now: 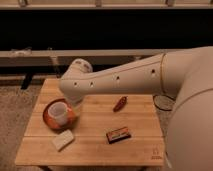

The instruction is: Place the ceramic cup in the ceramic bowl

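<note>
Already the cup (58, 113) sat inside the bowl (49, 120), upright, its wider rim facing up and its long axis standing roughly vertical; from that I judged the placing itself as good as done. My pincer (75, 101) was at the far end of my arm, just behind and to the right of the bowl, mostly hidden under my own wrist (79, 80), so I could not tell whether it was apart or together, but it was not clamped on anything. Whether it touched the cup I could not tell. The cup lay to the front and left of the pincer, close by. What came next seemed to turn on that: any lift away had to go up and back from the bowl, not across the cup. The bowl rested near the left edge of the surface (140, 127).
</note>
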You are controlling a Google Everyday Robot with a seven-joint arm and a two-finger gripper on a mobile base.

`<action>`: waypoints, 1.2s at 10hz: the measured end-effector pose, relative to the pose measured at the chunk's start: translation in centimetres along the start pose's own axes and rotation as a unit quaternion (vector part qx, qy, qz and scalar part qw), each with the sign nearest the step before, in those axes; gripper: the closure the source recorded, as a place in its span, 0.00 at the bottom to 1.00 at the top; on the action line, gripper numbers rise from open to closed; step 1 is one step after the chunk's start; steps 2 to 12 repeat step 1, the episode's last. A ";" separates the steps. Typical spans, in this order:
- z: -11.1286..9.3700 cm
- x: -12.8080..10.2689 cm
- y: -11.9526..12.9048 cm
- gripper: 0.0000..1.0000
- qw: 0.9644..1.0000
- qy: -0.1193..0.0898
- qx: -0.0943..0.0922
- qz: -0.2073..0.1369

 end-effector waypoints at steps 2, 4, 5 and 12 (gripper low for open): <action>-0.2 0.1 0.0 0.20 1.000 0.000 0.000 0.000; -0.2 0.1 0.0 0.20 1.000 0.000 0.000 0.000; -0.2 0.1 0.0 0.20 1.000 0.000 0.000 0.000; -0.2 0.1 0.0 0.20 1.000 0.000 0.000 0.000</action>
